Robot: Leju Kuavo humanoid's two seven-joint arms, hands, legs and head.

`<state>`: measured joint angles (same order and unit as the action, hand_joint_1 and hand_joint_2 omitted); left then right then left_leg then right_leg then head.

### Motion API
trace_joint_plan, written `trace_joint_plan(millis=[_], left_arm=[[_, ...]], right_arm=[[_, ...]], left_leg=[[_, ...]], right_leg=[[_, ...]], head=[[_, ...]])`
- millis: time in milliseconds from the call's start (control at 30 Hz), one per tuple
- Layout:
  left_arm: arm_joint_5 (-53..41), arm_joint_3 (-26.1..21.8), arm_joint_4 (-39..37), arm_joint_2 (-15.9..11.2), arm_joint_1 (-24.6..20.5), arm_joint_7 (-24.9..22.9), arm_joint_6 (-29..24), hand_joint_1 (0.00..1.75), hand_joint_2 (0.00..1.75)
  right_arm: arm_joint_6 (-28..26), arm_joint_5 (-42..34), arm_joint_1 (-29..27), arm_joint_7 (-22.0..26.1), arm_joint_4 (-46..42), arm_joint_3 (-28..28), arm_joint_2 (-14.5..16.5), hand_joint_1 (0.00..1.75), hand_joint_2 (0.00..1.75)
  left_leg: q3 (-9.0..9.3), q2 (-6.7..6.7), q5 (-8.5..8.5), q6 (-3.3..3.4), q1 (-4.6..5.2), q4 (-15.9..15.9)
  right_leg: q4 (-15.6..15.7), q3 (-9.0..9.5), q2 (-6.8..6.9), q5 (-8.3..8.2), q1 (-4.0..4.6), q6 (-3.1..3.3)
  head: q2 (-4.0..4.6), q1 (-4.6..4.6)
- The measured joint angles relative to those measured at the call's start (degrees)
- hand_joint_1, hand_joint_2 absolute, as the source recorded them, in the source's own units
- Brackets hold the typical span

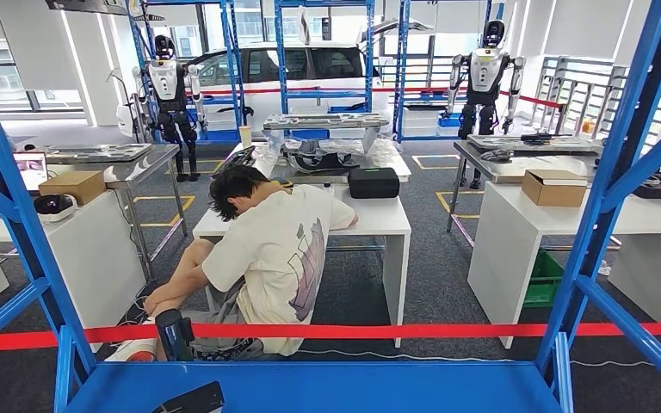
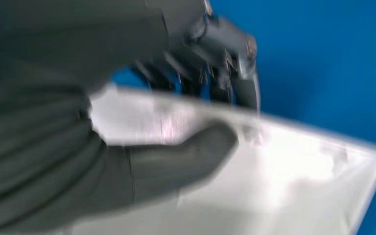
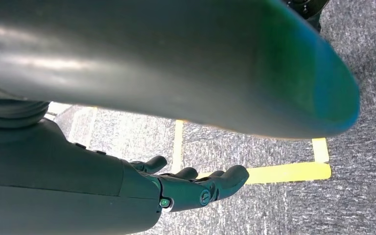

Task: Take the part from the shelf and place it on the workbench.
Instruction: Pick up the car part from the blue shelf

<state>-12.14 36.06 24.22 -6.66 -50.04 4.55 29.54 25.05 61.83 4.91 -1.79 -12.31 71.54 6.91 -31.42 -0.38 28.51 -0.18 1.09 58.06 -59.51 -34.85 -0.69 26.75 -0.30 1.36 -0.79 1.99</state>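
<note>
While the robot faces the blue shelf, the head view looks through its painted steel uprights onto a smooth blue deck. At the deck's lower left edge a dark object pokes in; whether it is the robot's own left hand cannot be told from here. Beyond a red barrier tape, a person in a pale T-shirt crouches beside a white table; the tape appears meant to keep people off the robot's working area.

From the left wrist view, blurred, the left hand grips the part: the thick grey thumb lies across its upper face and the darker fingers curl behind its far edge, a pinch suited to a thin piece. The part looks like a pale, glossy sheet or shallow tray with a raised rim, seen against the blue shelf surface, so it is probably not yet carried clear of the shelf.

By the right wrist view, the right hand hangs over grey carpet crossed by yellow floor tape. Its dark, smooth fingers are loosely extended and apart, holding nothing, likely parked out of the way.
</note>
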Motion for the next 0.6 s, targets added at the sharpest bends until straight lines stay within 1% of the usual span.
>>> trace_joint_plan(millis=[400,600], left_arm=[[0.11,0.07,0.02,-0.04,0.14,0.15,-0.15,1.75,1.75],[0.07,0.32,0.19,-0.33,0.46,0.99,-1.01,1.75,1.75]], right_arm=[[0.0,-0.08,-0.04,-0.02,0.01,0.02,0.0,0.0,0.0],[0.0,-0.08,-0.04,-0.01,0.02,0.02,0.0,0.0,0.0]], left_leg=[[0.0,0.0,0.0,0.0,0.0,0.0],[0.0,0.0,0.0,0.0,0.0,0.0]], right_leg=[[0.0,0.0,0.0,0.0,0.0,0.0],[0.0,0.0,0.0,0.0,0.0,0.0]], head=[[0.0,0.0],[0.0,0.0]])
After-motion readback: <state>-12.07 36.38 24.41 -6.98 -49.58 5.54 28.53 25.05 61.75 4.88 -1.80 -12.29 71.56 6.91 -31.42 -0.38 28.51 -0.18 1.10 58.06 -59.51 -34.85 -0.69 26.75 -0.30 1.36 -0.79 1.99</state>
